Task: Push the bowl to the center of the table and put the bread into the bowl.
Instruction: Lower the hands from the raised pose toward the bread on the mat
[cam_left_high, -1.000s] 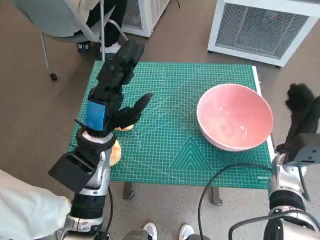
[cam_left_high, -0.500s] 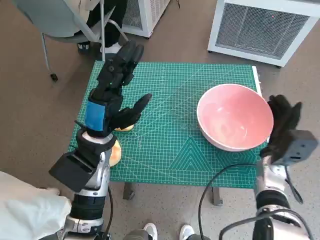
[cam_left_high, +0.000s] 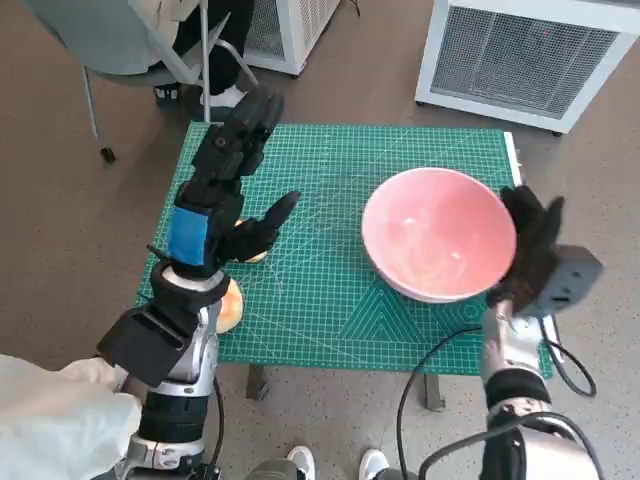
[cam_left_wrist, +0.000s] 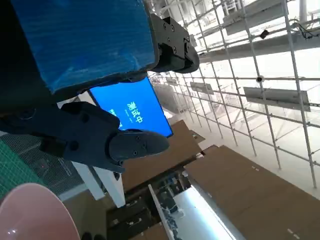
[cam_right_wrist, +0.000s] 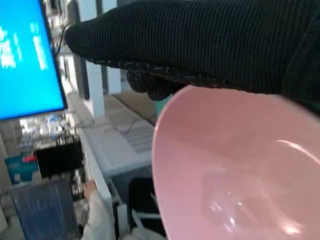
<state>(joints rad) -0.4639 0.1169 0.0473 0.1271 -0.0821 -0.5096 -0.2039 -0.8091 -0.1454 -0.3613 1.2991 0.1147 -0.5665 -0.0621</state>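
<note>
1. Since the earlier frames we had brought our right hand (cam_left_high: 527, 250) in from beyond the worktop's right edge against the far right side of the pink bowl (cam_left_high: 438, 232), and the bowl had slid leftward over the green mat (cam_left_high: 330, 290), toward the middle.
2. Our right hand lay flat against the bowl's outer wall, fingers straight and together, gripping nothing. We judged this suited a push, since a broad palm moves a round bowl without tipping it.
3. From the right wrist view the glove (cam_right_wrist: 200, 45) sat right along the bowl's rim (cam_right_wrist: 165, 165), touching it.
4. The bowl was empty and stood upright, a little right of the worktop's middle, so we judged the push was not quite finished.
5. Our left hand (cam_left_high: 225, 190) hovered over the left part of the mat with its fingers spread wide and holding nothing, likely waiting clear of the bowl's path.
6. The bread (cam_left_high: 228, 305) lay near the left front edge of the worktop, partly hidden under our left forearm, well apart from the bowl. A second pale piece (cam_left_high: 254, 257) showed just beneath the left fingers; we could not tell what it was.
</note>
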